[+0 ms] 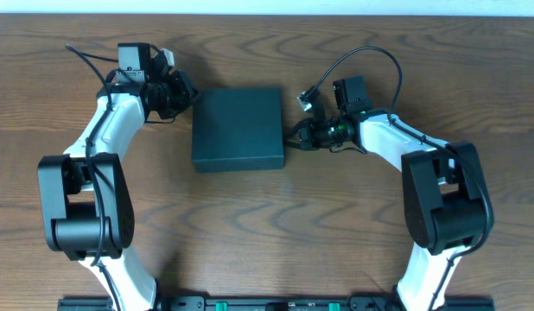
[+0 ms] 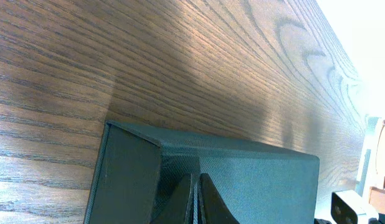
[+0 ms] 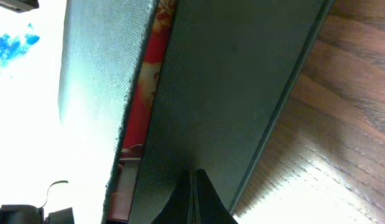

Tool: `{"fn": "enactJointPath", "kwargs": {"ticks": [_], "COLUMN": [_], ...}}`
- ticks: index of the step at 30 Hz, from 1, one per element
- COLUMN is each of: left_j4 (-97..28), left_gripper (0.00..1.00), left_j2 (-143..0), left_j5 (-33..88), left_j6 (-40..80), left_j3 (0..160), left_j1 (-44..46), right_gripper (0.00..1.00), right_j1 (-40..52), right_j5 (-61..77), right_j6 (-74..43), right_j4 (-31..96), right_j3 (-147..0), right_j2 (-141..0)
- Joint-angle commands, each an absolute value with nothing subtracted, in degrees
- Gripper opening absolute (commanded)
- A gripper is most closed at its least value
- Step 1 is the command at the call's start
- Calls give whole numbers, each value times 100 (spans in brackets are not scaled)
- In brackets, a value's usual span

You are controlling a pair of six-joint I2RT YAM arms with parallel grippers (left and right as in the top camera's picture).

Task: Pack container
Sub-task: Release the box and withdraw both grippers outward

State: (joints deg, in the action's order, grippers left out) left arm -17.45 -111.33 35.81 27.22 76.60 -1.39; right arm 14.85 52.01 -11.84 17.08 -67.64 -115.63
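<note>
Container [image 1: 238,128] lid sat ajar over red item [image 3: 144,99]; left gripper [image 2: 197,180], right gripper [image 3: 194,177] closed, empty. I judged: press edge down evenly.

Both arms bent inward, left hand [image 2: 197,194] and right hand [image 3: 194,191] apparently pinched closed.

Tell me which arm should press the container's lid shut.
Right, probably. The right tool sits against the container's right edge, where a gap shows something red; the left tool is at a back corner.
</note>
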Motion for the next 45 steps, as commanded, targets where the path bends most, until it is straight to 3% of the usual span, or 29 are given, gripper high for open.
{"fn": "enactJointPath", "kwargs": {"ticks": [1, 10, 18, 27, 28, 29, 30, 32, 33, 45], "left_j4": [-1772, -1772, -1907, -3048, -3168, -3264, -3323, -3402, -3435, -4372], "left_gripper": [6, 6, 6, 6, 6, 8, 15, 81, 95, 95], "left_j2": [-11312, -11310, -10674, -8882, -8748, -8626, -8530, -8368, -8313, -8278], "left_j5": [3538, 3540, 3492, 2532, 2480, 2493, 2491, 2491, 2488, 2486], "left_j6": [2746, 2746, 2630, 851, 711, 589, 574, 576, 576, 596], "left_j3": [7743, 7743, 8160, 8333, 8333, 8333, 8333, 8333, 8333, 8331], "left_j1": [-108, -117, -449, -991, -1028, -1066, -1090, -1096, -1096, -1096], "right_gripper": [2, 2, 1, 1, 8, 21, 42, 99, 99, 99], "right_j1": [1667, 1691, 974, 456, 456, 456, 456, 456, 456, 458], "right_j5": [5575, 5321, 4191, 2838, 2718, 2624, 2541, 2390, 2324, 2250], "right_j6": [-919, -886, -829, -204, -202, -204, -204, -209, -207, -207], "right_j4": [1769, 1782, 1944, 2408, 2405, 2403, 2399, 2401, 2403, 3577], "right_j3": [-6751, -6751, -6838, -7048, -7048, -7048, -7048, -7048, -7048, -7046], "right_j2": [-11528, -11522, -10833, -9164, -9019, -8884, -8722, -8449, -8313, -7942]}}
